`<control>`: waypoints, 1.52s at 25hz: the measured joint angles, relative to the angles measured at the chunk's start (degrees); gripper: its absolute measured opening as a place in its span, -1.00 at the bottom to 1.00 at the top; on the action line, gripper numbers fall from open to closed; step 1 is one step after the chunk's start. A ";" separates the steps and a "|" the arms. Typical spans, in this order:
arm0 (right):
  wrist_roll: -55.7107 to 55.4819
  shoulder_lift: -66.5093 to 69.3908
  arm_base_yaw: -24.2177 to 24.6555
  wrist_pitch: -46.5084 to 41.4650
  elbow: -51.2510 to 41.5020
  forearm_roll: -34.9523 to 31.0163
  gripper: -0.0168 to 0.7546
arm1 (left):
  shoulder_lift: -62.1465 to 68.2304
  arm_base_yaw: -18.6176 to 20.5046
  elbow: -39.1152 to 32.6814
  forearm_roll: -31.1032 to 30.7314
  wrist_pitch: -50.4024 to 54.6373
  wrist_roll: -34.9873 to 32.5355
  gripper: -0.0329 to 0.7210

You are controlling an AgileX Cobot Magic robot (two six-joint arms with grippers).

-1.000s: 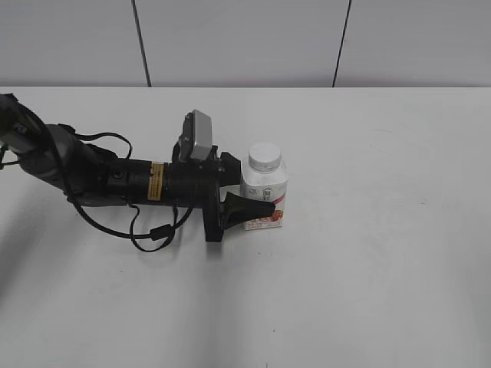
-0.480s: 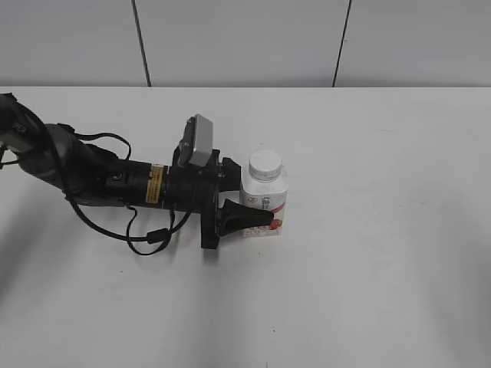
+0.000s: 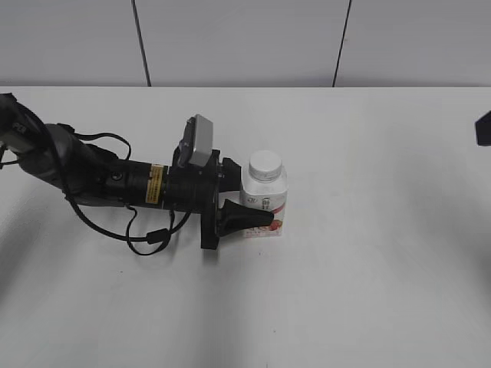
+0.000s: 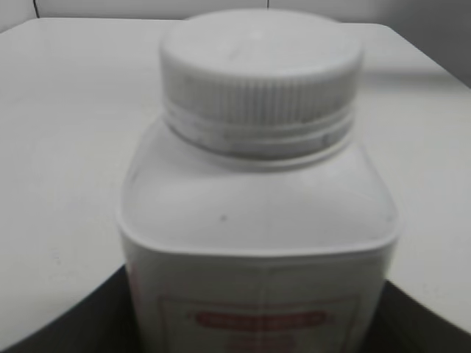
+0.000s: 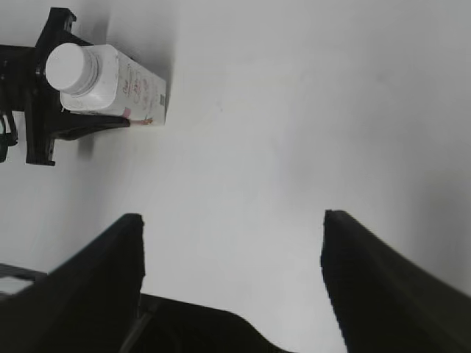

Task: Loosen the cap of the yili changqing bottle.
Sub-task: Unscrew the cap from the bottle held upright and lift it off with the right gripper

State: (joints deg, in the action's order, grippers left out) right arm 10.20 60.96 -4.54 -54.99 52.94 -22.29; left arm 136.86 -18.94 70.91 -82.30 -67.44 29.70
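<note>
The yili changqing bottle (image 3: 265, 198) stands upright on the white desk (image 3: 368, 261), a little right of the middle in the exterior view. The left claw (image 3: 247, 198) reaches in from the left, lying low along the desk, and its jaws stand on either side of the bottle's lower body; from the wrist view the dark fingers (image 4: 81, 323) hug the sides of the label, so it appears to be gripping the body and bracing the bottle. The cap (image 4: 261, 70) sits level on the neck, its ribbed rim down against the ring below it, with nothing touching it. The right claw (image 5: 232, 243) hangs well apart from the bottle, above bare desk, its jaws spread wide and empty; only a dark corner shows at the right edge of the exterior view. By my reading, the bracing is done, while the twisting of the cap is not yet begun: the right claw must first reach the cap and close on it.
</note>
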 joint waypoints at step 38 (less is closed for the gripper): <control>-33.75 53.52 -26.08 -14.34 45.19 8.32 0.45 | -0.08 0.00 0.00 0.26 1.08 3.04 0.23</control>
State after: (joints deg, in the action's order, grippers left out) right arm -23.55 114.49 -30.61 -69.33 98.13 -13.97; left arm 136.78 -18.94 70.91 -82.04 -66.36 32.73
